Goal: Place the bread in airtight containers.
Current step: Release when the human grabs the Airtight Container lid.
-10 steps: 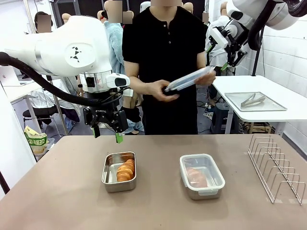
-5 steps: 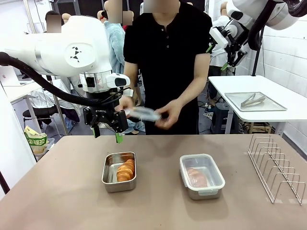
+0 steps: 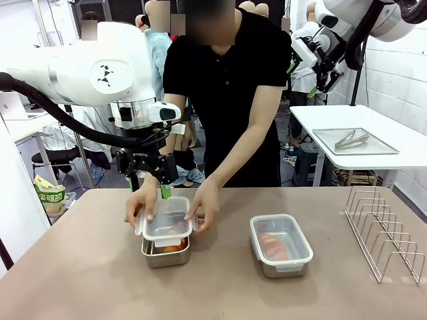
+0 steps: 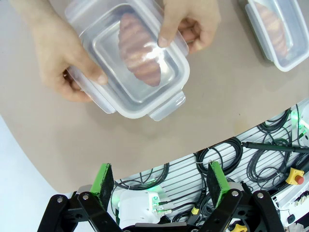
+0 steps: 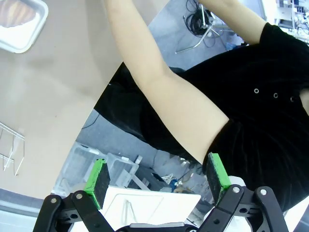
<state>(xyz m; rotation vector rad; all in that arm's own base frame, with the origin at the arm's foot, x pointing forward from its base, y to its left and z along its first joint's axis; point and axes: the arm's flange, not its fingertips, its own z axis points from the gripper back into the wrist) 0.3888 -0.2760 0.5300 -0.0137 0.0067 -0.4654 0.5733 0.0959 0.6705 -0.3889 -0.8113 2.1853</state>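
Note:
A person leans over the table, and both hands (image 3: 200,207) hold a clear lid (image 3: 167,223) just over the left steel container (image 3: 165,255). A golden-brown bread roll (image 4: 142,53) shows through that lid (image 4: 128,58). The right container (image 3: 281,245) stands with its lid on and a bread roll (image 3: 273,245) inside; it also shows in the left wrist view (image 4: 277,29). My left gripper (image 3: 148,188) hangs open just behind the hands, above the left container, its jaws (image 4: 159,181) holding nothing. My right gripper (image 3: 301,79) is raised high at the back right, open (image 5: 158,179) and holding nothing.
A wire rack (image 3: 383,233) stands at the table's right edge. A flat steel tray (image 3: 353,140) with tongs lies on a white side table behind it. The person's arm (image 5: 164,87) passes close before the right gripper. A snack bag (image 3: 50,195) sits off the left side.
The person brought the clear lid down from chest height to just above the left container and now holds it there with both hands. Neither arm has moved.

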